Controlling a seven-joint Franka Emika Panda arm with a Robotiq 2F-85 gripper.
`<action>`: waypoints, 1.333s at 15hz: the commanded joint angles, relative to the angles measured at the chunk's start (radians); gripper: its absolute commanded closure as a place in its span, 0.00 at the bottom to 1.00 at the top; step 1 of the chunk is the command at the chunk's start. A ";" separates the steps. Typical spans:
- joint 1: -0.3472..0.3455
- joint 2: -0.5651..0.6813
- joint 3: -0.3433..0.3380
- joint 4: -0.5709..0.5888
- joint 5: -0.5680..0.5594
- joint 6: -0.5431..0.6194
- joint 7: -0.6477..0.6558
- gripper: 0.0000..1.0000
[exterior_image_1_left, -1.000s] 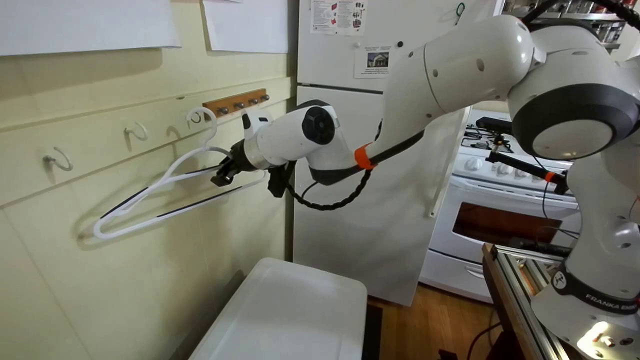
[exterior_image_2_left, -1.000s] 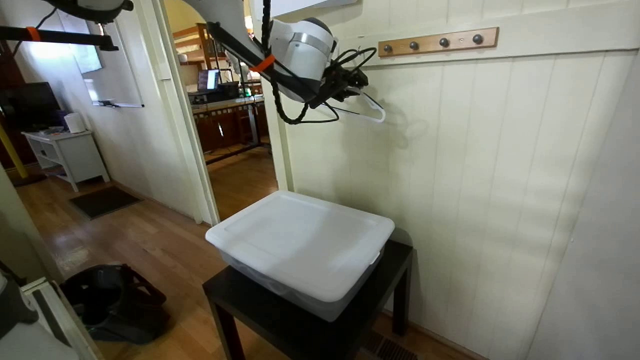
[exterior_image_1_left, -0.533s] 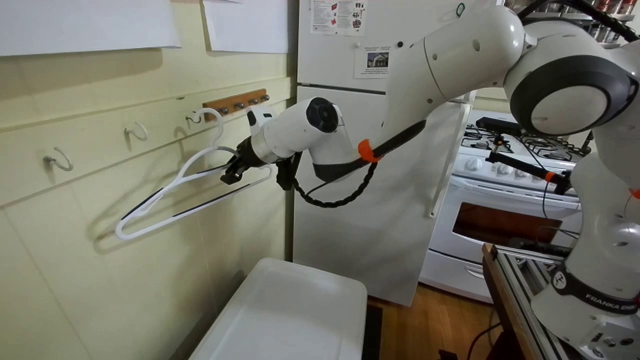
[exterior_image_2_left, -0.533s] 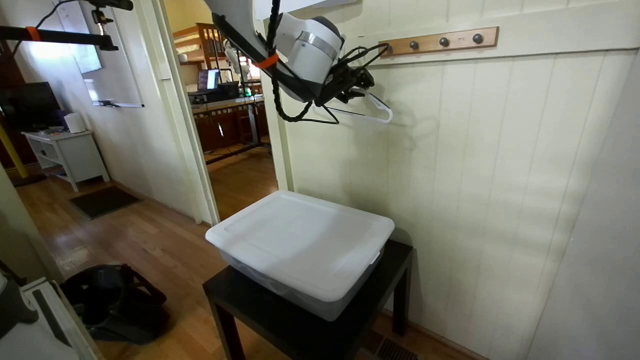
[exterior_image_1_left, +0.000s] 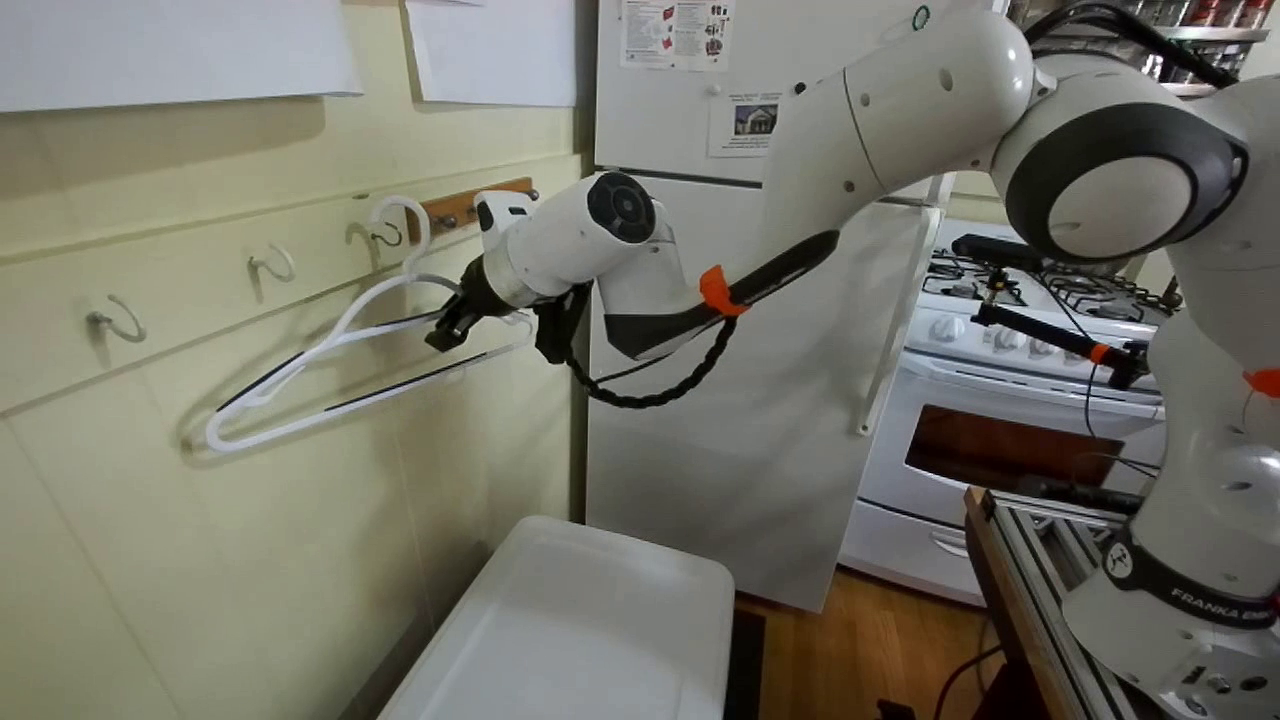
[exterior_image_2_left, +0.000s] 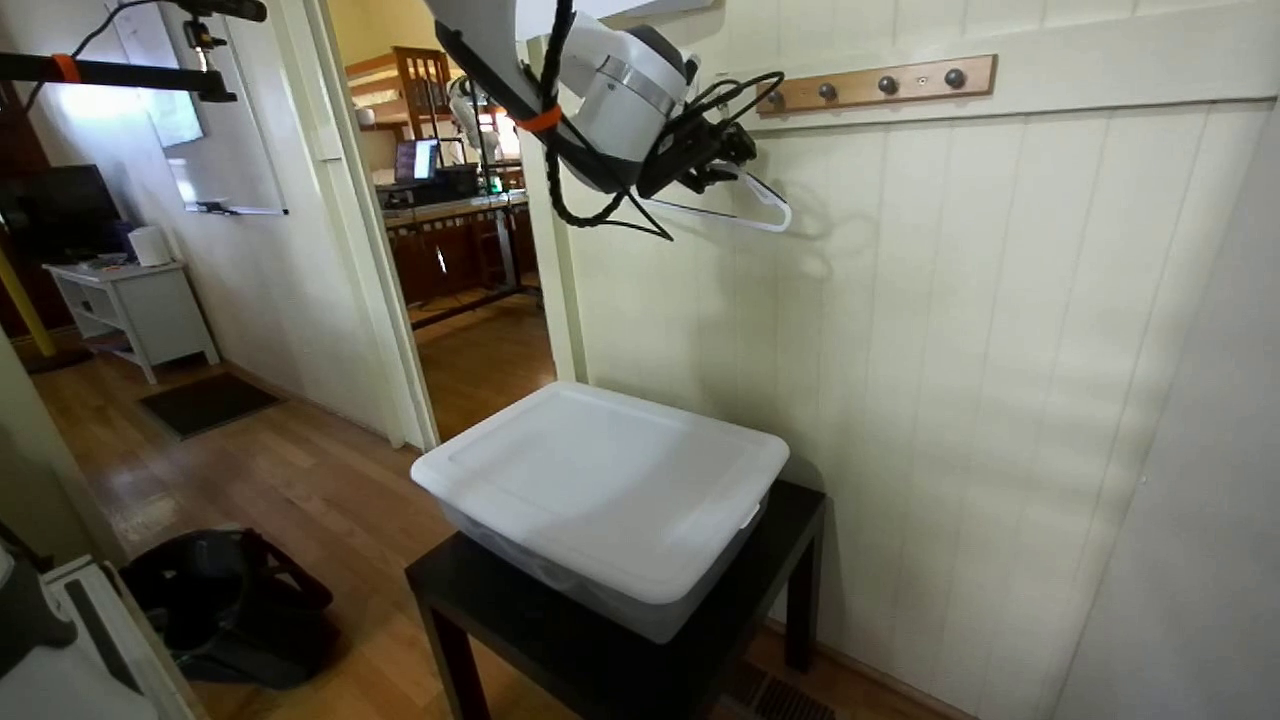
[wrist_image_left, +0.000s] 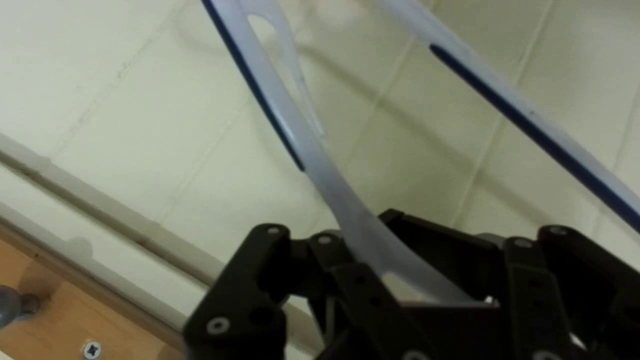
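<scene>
You hold dark-striped white plastic clothes hanger (exterior_image_1_left: 325, 347) by one shoulder, black gripper (exterior_image_1_left: 445, 330) clamped, before cream panelled wall (exterior_image_2_left: 1000, 300). Hanger near brown wooden peg rack (exterior_image_2_left: 857, 87). White-lidded plastic bin (exterior_image_2_left: 600, 490) below, on black table (exterior_image_2_left: 480, 580).

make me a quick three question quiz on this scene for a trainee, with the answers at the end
1. What is the gripper closed on? a) a towel b) a white clothes hanger c) a whisk
2. True or false: the lidded storage bin stands on a black side table.
3. In an exterior view, how many dark knobs does the wooden peg rail show?

Key: 1 b; 2 true; 3 four
</scene>
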 joint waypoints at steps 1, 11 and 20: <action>-0.049 0.023 0.064 0.069 0.053 -0.081 -0.079 1.00; -0.164 0.108 0.208 0.221 0.165 -0.235 -0.283 1.00; -0.188 0.238 0.267 0.376 0.345 -0.279 -0.532 1.00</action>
